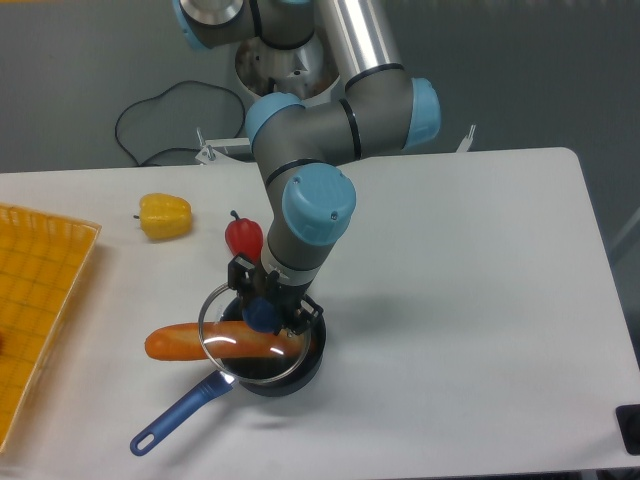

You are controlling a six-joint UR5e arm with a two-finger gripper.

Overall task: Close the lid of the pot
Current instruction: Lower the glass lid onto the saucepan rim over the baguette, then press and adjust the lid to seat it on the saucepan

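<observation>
Gripper (266,312) clamped on blue knob of lid (250,337). Lid tilted over pot (290,372), offset toward left, above orange baguette (185,343) lying across rim. Pot on table (470,300), handle toward front-left. Red pepper (243,237), yellow pepper (165,215) behind.

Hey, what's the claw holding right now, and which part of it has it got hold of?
The claw holds the pot lid by its blue centre knob, over the pot.
</observation>
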